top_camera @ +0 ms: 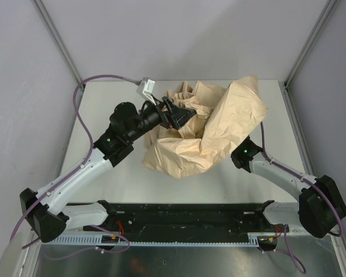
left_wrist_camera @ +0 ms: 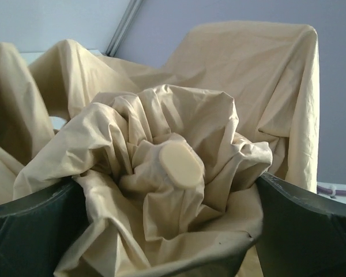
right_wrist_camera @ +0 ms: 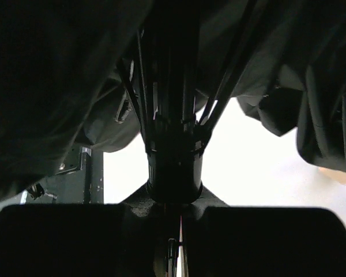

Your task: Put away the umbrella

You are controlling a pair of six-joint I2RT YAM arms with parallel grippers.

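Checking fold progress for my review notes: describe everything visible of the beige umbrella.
The beige fabric folding umbrella is held half-collapsed above the pale table, its creased canopy billowing up on the right. Bunched cloth around a round tan cap sits between the fingers of the open left tool. Underneath, dark metal ribs converge on a dark shaft, which the right tool is shut on.

No readable text, label, brand, number or sign in any of three views. Small white connector block [top_camera: 147, 88] on cable, upper centre of top view: any marking too small to read. Right wrist view too dark to make out print.
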